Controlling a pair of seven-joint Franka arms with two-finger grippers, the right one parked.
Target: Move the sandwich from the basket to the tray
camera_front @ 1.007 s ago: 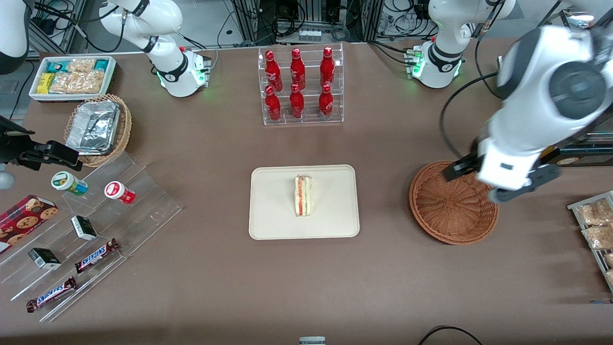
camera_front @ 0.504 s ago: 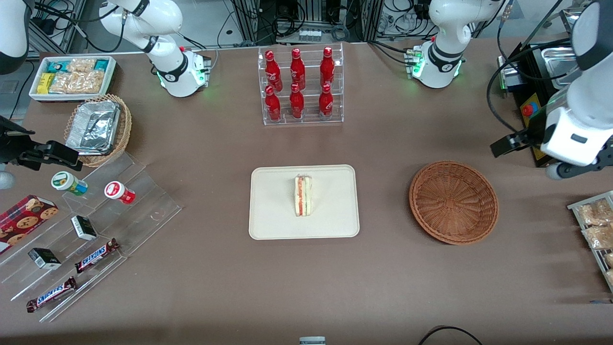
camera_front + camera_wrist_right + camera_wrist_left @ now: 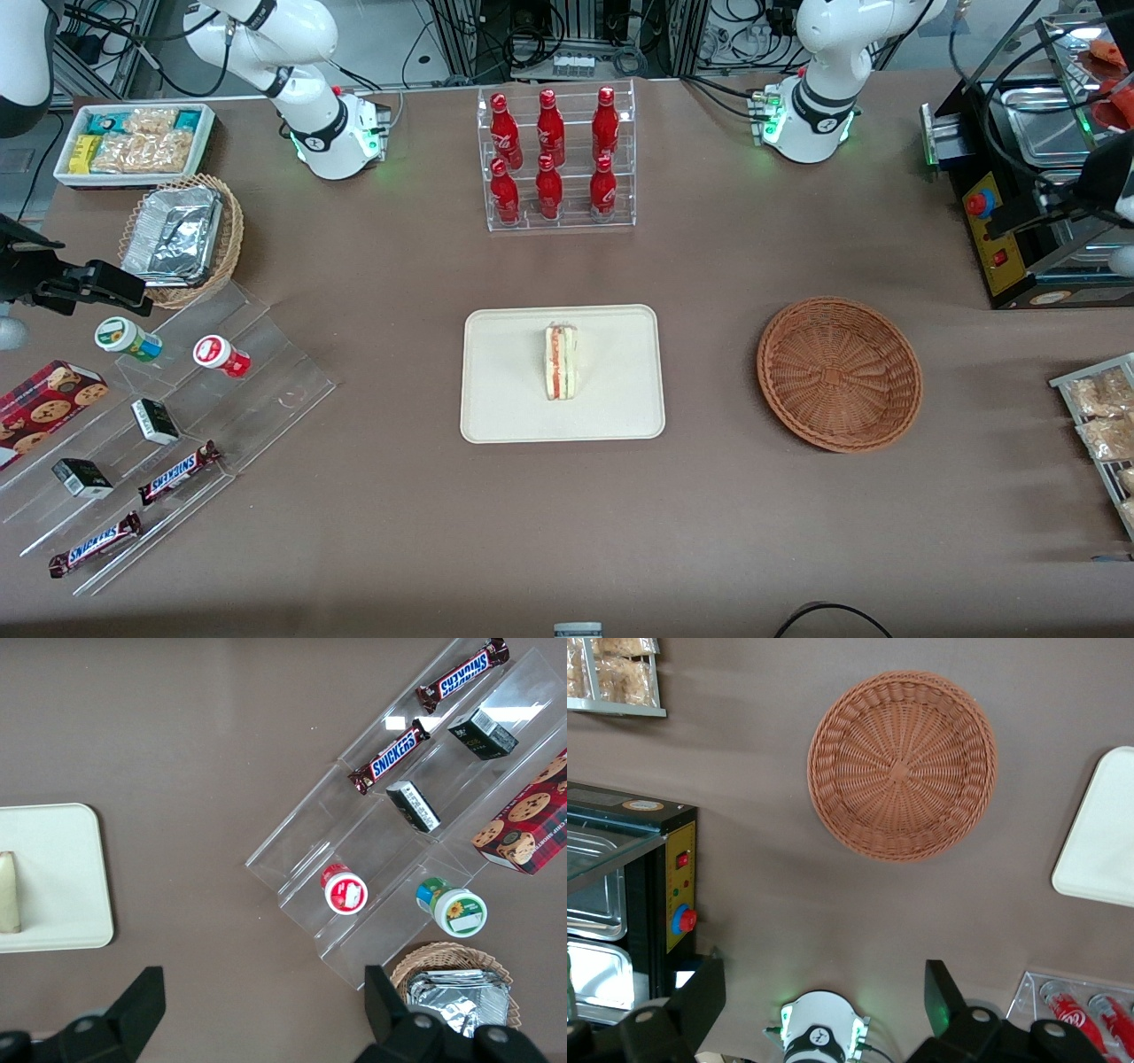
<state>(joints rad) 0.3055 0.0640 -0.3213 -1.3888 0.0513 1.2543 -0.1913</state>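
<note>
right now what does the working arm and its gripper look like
The working arm has glossy white rounded shells with black joint rings, and its base shows green lights. Black cables hang near it at that end of the table. The gripper, high above the table near the basket, has two dark, flat, wedge-shaped fingers set wide apart.

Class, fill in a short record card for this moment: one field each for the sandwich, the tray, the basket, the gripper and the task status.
sandwich: lies on the tray, near its middle
tray: flat on the table, toward the parked arm's end from the basket
basket: empty, upright on the table
gripper: open, holding nothing, high above the table near the working arm's end
task status: sandwich already on tray
</note>
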